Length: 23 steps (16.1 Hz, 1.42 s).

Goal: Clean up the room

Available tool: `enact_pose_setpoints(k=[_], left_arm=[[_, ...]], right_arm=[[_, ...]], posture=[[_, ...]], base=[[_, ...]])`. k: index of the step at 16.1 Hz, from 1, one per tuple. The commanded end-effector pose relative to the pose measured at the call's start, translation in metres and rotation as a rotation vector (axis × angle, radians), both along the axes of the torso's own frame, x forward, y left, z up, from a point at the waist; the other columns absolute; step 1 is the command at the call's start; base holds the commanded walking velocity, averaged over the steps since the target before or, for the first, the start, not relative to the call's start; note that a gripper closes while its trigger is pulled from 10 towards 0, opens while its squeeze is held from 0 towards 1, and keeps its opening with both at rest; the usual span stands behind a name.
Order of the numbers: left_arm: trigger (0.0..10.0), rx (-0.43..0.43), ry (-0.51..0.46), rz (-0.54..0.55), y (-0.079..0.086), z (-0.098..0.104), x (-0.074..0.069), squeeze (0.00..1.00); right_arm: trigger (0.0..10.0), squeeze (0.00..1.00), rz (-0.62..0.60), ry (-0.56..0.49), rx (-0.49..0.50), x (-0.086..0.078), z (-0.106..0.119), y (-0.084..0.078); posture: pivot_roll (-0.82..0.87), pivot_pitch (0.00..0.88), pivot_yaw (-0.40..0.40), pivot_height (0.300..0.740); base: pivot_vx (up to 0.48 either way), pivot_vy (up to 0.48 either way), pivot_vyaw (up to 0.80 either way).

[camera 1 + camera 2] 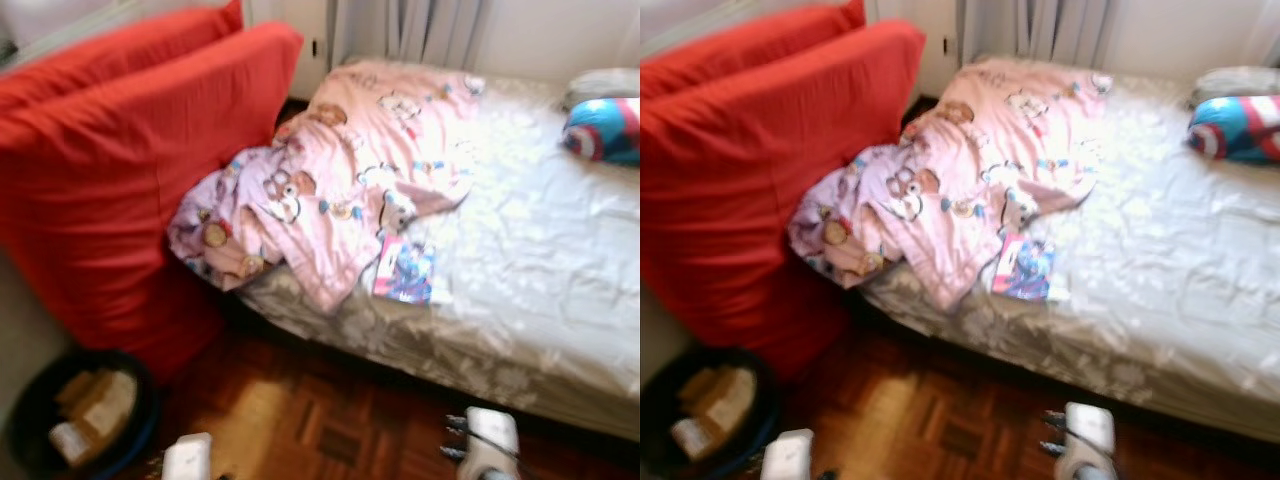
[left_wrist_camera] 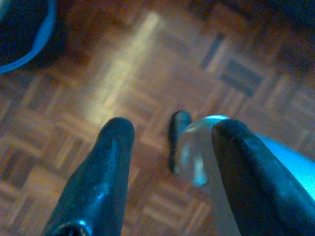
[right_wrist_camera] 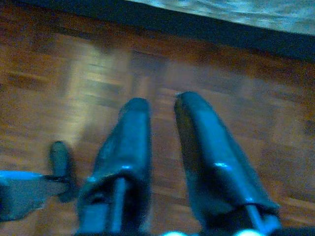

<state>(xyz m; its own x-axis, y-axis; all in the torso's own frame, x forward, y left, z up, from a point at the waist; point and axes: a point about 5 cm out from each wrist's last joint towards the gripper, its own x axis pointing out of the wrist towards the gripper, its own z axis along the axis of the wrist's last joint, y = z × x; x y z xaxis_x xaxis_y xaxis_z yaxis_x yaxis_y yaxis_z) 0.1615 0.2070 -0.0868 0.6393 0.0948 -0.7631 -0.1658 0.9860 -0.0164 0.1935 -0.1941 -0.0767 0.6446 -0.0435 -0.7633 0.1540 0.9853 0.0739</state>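
Observation:
A crumpled pink cartoon blanket [image 1: 345, 175] lies heaped on the left part of the bed [image 1: 540, 270], with one corner hanging over the side. A colourful book [image 1: 405, 270] rests on the white sheet near the bed's front edge. My left gripper [image 2: 172, 130] hangs low over the parquet floor, open with nothing between its fingers. My right gripper [image 3: 162, 101] also hangs over the floor close to the bed's base, its fingers slightly apart and holding nothing. Both silver arms, left [image 1: 187, 457] and right [image 1: 488, 440], show at the bottom of the eye views.
Two big red cushions [image 1: 120, 170] lean against the wall left of the bed. A dark round basket [image 1: 75, 410] with light items inside stands on the floor at the lower left. A blue, red and white pillow [image 1: 603, 128] lies at the bed's far right. Parquet floor [image 1: 320, 420] lies between me and the bed.

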Motion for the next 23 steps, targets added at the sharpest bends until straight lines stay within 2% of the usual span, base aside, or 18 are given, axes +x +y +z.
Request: enact_pose_setpoints(k=[1, 9, 15, 19, 22, 23], left_arm=[[10.0, 0.012, 0.136, 0.054, 0.028, -0.004, -0.018, 0.0], [10.0, 0.006, 0.133, 0.054, 0.024, -0.005, -0.017, 0.0], [10.0, 0.01, 0.117, 0.068, 0.031, -0.003, -0.016, 0.0], [10.0, -0.004, 0.091, 0.086, 0.033, -0.001, -0.015, 0.0], [10.0, -0.016, 0.053, 0.084, 0.034, 0.003, -0.006, 0.0], [10.0, -0.017, 0.057, 0.07, 0.033, 0.004, -0.002, 0.0]], right_arm=[[10.0, 0.0, 0.136, 0.147, 0.049, -0.046, -0.02, 0.0], [10.0, 0.0, 0.121, 0.141, 0.053, -0.045, -0.019, -0.001], [10.0, 0.0, 0.109, 0.134, 0.057, -0.043, -0.019, 0.0], [10.0, 0.0, 0.098, 0.124, 0.066, -0.042, -0.019, 0.0], [10.0, 0.0, 0.079, 0.098, 0.077, -0.041, -0.017, 0.001], [10.0, 0.0, 0.061, 0.091, 0.052, -0.04, -0.017, 0.0]], posture=[[0.06, 0.0, -0.007, 0.74], [0.07, 0.0, -0.005, 0.74], [0.07, 0.0, -0.006, 0.74], [0.07, 0.0, -0.002, 0.74], [0.06, 0.0, 0.002, 0.74], [0.05, 0.0, 0.007, 0.74]], base=[[0.352, 0.0, 0.0], [0.357, 0.0, 0.0], [0.325, 0.0, 0.0], [0.0, 0.0, 0.0], [0.0, 0.0, 0.0], [0.0, 0.0, 0.0]])
